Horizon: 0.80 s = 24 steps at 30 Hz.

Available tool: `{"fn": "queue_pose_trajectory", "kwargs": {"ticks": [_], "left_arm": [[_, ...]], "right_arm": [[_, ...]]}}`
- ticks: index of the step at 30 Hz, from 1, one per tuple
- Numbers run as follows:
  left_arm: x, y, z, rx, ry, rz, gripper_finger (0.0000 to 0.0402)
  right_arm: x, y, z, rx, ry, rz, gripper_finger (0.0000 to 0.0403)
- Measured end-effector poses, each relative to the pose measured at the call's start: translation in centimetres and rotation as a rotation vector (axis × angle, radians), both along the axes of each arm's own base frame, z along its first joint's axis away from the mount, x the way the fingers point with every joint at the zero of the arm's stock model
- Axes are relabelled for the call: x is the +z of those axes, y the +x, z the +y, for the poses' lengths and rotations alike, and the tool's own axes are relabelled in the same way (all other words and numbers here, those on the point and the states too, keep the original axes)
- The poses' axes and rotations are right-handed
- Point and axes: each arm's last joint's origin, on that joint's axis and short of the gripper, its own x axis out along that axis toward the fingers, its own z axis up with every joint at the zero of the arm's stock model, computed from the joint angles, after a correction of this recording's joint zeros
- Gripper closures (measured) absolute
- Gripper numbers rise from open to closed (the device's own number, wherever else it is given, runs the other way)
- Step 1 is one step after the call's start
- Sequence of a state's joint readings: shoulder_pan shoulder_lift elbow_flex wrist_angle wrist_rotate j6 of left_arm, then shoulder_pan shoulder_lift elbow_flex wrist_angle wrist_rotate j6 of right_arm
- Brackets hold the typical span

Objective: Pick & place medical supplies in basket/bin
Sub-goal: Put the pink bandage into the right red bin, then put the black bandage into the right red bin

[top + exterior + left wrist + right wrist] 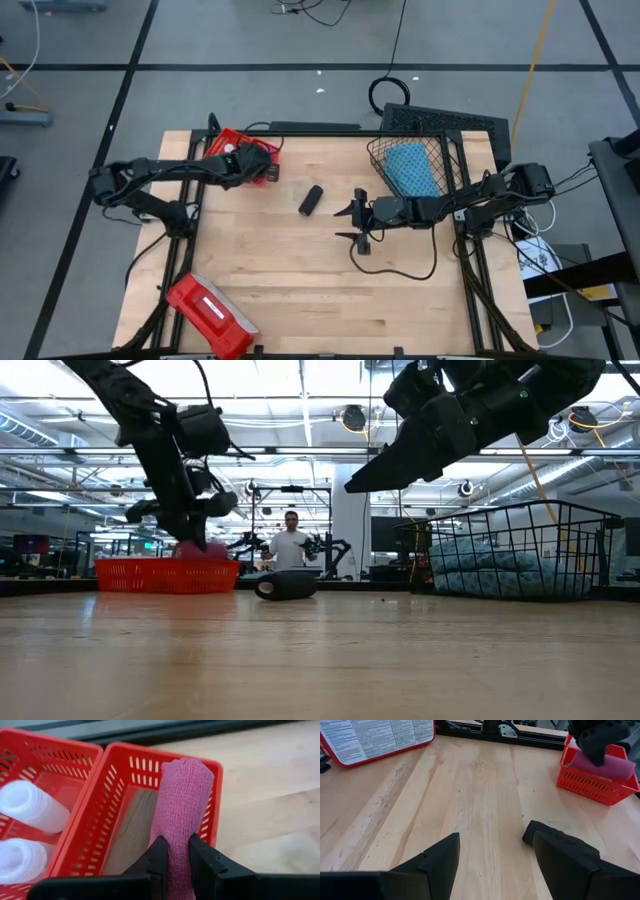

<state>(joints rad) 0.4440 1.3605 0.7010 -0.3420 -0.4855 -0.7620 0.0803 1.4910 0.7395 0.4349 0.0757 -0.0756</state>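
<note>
While the left gripper has its jaws clamped on the pink roll, it holds that roll over the rim of the red bin at the far left corner of the bench, angled down into the compartment whose floor holds a flat brown item. The other compartment holds white bottle-like pieces, so the divider seems to sort small items by kind. At mid-bench the right gripper hangs above the wood with jaws spread wide, facing the black roll, which lies on its side just beyond its fingertips; that stance suits a grab at it next, I judge. Toward the far right corner, the black wire basket already holds the blue folded pad. A flat red case lies at the near left corner, apart from both.
</note>
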Motion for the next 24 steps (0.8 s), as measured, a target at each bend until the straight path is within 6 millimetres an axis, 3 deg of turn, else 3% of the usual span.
{"fn": "queue_pose_trajectory", "kwargs": {"ticks": [10,19,24], "left_arm": [[-0.97,0.20,0.35,-0.015,-0.056,0.016,0.0349],[-1.01,0.27,0.27,-0.060,-0.079,0.019,0.0228],[-0.82,0.39,0.32,-0.146,-0.050,0.079,0.0180]], "right_arm": [[0.00,0.00,0.00,-0.002,0.005,0.000,0.0161],[-0.02,-0.01,0.00,-0.002,0.004,0.003,0.0161],[-0.05,-0.02,0.00,-0.004,0.009,0.007,0.0161]]}}
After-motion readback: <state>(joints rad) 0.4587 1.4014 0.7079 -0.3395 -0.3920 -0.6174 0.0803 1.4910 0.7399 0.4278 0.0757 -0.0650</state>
